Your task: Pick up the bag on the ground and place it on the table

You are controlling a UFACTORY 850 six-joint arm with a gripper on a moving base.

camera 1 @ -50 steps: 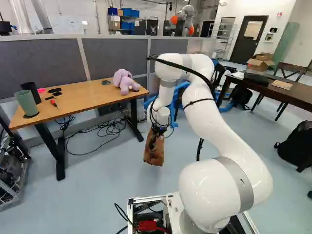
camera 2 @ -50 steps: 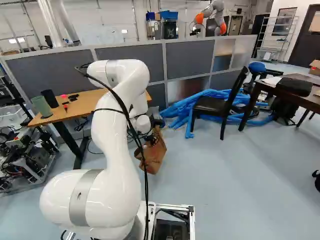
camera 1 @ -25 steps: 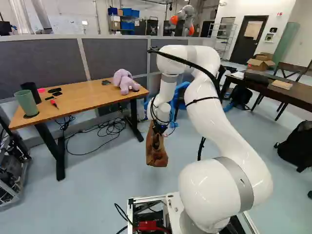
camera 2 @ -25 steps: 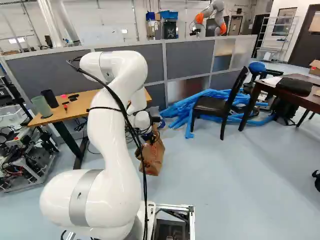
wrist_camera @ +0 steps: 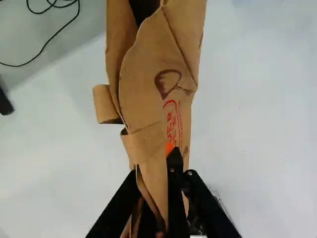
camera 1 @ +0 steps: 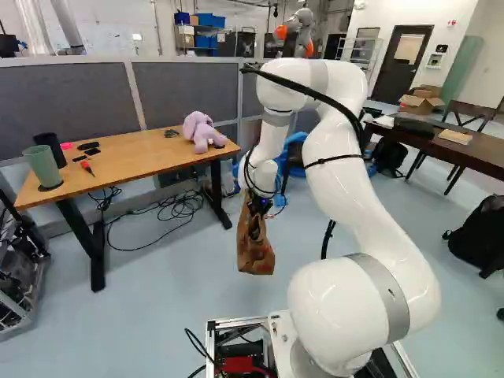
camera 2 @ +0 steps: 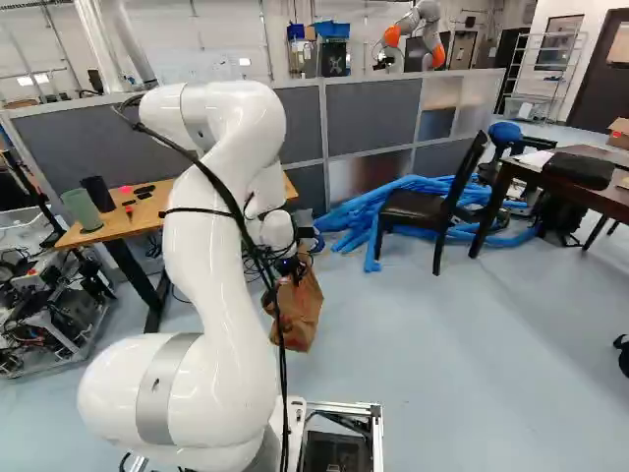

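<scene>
In the left base view my gripper (camera 1: 257, 209) points down in front of the wooden table (camera 1: 146, 167), to the right of its near leg. The brown paper bag (camera 1: 256, 253) hangs from it, lower than the tabletop; the same bag (camera 2: 300, 317) shows right of my arm in the right base view. The wrist view has the gripper (wrist_camera: 154, 166) shut on a folded edge of the bag (wrist_camera: 148, 79), whose body stretches ahead of the fingers, its mouth partly open.
A purple plush toy (camera 1: 201, 132), a green cup (camera 1: 45, 167), a black cup and small items stand on the table. Cables lie beneath it. Blue tubes (camera 2: 393, 206) and a black chair (camera 2: 421, 205) are farther right. Another robot (camera 2: 418, 31) stands behind the partition.
The arm has drawn back a little towards the base, its upper joints rising, and the bag has come along in the gripper, hanging straighter. The base and table have stayed put.
</scene>
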